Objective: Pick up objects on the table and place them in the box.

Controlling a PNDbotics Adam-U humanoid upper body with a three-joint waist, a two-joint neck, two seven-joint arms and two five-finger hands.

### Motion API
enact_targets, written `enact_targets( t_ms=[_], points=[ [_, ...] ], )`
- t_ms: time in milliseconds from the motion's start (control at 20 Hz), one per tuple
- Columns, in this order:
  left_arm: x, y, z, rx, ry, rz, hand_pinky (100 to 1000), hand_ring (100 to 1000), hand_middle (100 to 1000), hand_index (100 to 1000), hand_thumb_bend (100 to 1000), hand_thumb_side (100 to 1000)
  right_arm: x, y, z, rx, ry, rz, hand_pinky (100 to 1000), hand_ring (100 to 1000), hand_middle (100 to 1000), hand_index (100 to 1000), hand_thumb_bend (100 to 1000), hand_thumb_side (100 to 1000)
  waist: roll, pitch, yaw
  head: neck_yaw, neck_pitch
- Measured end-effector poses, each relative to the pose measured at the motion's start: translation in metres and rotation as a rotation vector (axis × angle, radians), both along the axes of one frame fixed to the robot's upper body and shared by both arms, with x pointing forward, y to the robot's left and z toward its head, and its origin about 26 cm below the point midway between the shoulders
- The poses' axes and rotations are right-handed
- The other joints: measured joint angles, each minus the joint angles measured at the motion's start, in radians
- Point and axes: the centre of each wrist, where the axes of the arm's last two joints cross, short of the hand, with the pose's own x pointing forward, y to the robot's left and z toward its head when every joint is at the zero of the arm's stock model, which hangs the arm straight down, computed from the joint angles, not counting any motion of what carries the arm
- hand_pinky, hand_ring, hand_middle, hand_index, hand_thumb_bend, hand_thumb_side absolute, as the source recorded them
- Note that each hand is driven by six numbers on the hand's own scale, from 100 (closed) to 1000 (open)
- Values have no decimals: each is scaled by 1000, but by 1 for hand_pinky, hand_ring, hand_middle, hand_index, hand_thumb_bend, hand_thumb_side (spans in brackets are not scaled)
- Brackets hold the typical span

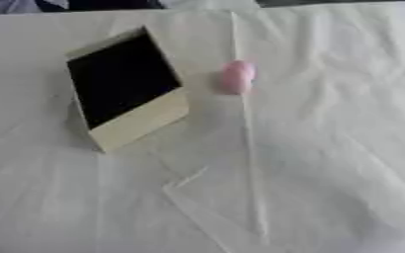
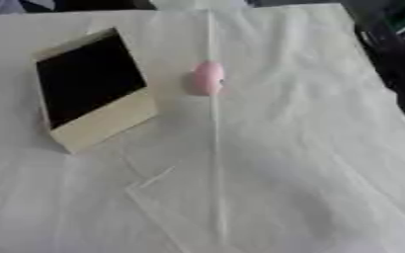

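A small pink thing (image 1: 237, 76), round and a bit long like an egg, lies on the table near the middle, a little toward the far side. It sits right on a long fold in the white cloth (image 1: 327, 148) that covers the table. Just to its left, near but not touching, stands the box (image 1: 128, 89). The box is pale, like light wood or card, and it is turned at an angle, with one corner toward the front. Its inside looks all black, and I cannot tell if anything lies in there. The pink thing is outside the box, on the cloth. The cloth has many wrinkles and folds. Part of a robot hand shows at the upper right edge of the right eye view, but nothing holds the pink thing.
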Motion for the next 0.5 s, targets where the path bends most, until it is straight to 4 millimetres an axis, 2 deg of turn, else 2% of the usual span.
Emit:
enact_targets(
  t_ms=[350, 500],
  points=[
    [0, -1, -1, 2, 7, -6, 678, 657, 710, 816, 100, 731, 39, 23, -19, -202, 66, -22, 870, 876, 800, 876, 100, 834, 0, -2, 2, -7, 0],
    [0, -1, -1, 2, 9, -10, 678, 656, 709, 816, 100, 731, 54, 29, -32, -261, 95, -28, 873, 879, 804, 881, 100, 821, 0, -2, 4, -10, 0]
  ],
)
